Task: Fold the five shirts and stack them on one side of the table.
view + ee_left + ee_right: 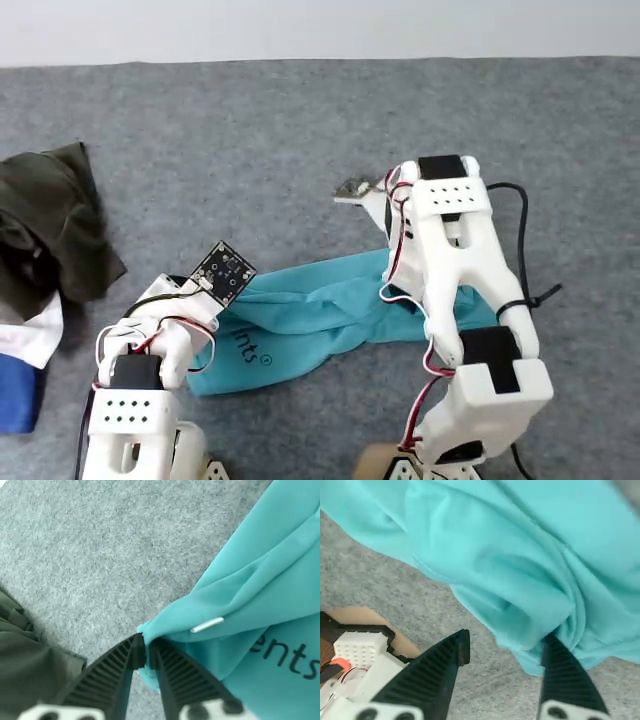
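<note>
A teal shirt (pixel 320 310) lies crumpled lengthwise on the grey mat between the two arms. My left gripper (pixel 144 655) is shut on a corner of the teal shirt (pixel 260 595), close to the mat. My right gripper (pixel 506 652) is open just above the mat at the other end of the teal shirt (pixel 520 565). One of its fingers (pixel 560 665) touches a bunched fold and the other finger (pixel 445 662) stands over bare mat. In the high view the right arm (pixel 450 230) covers that end of the shirt.
A dark green shirt (pixel 50 225) lies bunched at the table's left edge, with a white shirt (pixel 30 335) and a blue one (pixel 18 395) beside it. The dark green shirt (pixel 25 655) is near my left gripper. The right arm's base board (pixel 360 647) is close behind my right gripper.
</note>
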Available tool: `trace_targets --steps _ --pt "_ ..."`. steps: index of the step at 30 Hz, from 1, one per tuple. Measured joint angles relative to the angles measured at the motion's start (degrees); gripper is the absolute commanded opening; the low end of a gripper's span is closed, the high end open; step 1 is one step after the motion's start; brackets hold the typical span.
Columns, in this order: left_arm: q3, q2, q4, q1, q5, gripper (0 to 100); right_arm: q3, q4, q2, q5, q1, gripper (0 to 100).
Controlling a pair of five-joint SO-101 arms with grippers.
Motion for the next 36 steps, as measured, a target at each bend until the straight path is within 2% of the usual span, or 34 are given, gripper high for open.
trace_targets --steps 11,27,36 --pt "0.0 0.0 0.0 0.0 0.0 1 1.6 -4.6 5.4 0.1 1.1 20.6" --pt "0.0 0.0 0.0 0.0 0.0 1 5.3 0.1 -2.0 -0.6 1.1 20.6" --pt "0.0 0.0 0.0 0.0 0.0 1 12.4 -8.4 -2.0 -0.6 1.1 20.5"
